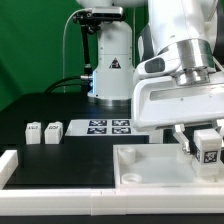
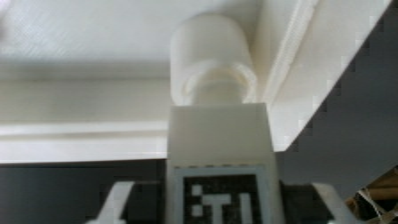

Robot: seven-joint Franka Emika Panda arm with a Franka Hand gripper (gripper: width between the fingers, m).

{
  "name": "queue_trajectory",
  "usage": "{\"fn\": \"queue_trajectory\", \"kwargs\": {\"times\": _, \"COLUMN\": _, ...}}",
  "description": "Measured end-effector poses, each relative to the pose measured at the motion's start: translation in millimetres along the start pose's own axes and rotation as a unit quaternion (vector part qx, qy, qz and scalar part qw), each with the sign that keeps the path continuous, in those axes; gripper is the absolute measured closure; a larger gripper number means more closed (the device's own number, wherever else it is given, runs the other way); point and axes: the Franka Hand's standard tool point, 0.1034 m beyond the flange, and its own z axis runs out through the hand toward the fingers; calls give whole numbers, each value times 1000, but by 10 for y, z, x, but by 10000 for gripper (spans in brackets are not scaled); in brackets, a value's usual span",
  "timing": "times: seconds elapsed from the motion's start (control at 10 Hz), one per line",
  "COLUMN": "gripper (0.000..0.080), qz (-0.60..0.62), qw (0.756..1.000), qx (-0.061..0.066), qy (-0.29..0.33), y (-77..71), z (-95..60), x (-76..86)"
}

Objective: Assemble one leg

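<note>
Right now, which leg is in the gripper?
The leg at the exterior view's right, clamped in the gripper; the other two legs sit on the table at its left, untouched.

A white leg with a black-and-white tag is gripped in the tool. Its rounded tip points at a white panel on the dark worktop.

Held leg: the small stubby white plastic leg with a square tag sits clamped between the gripper fingers, its rounded end past the fingertips.
Panel: the large flat white square panel lies below the fingers and reaches toward the exterior view's left.
Marker board: the marker board lies on the black table, behind the panel, between the fingers and the spare legs.
Spare legs: two spare legs stand side by side, well apart from the fingers.
</note>
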Motion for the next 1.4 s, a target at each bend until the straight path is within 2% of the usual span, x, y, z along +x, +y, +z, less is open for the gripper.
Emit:
{"fn": "queue_trajectory", "kwargs": {"times": 0.4, "gripper": 509, "qz": -7, "qw": 1000, "qx": 1, "qy": -16, "y": 3, "z": 17, "x": -17}}
{"fn": "queue_trajectory", "kwargs": {"times": 0.5, "gripper": 280, "qz": -7, "qw": 1000, "qx": 1, "qy": -17, "y": 3, "z": 20, "x": -24}}
{"fn": "queue_trajectory", "kwargs": {"times": 0.6, "gripper": 190, "qz": -8, "qw": 1000, "qx": 1, "qy": -18, "y": 3, "z": 21, "x": -27}}
{"fn": "queue_trajectory", "kwargs": {"times": 0.7, "gripper": 190, "qz": -8, "qw": 1000, "qx": 1, "qy": -18, "y": 3, "z": 22, "x": -30}}
{"fn": "queue_trajectory", "kwargs": {"times": 0.8, "gripper": 156, "qz": -9, "qw": 1000, "qx": 1, "qy": -19, "y": 3, "z": 23, "x": -32}}
{"fn": "queue_trajectory", "kwargs": {"times": 1.4, "gripper": 150, "qz": -11, "qw": 999, "qx": 2, "qy": -32, "y": 0, "z": 38, "x": -70}}
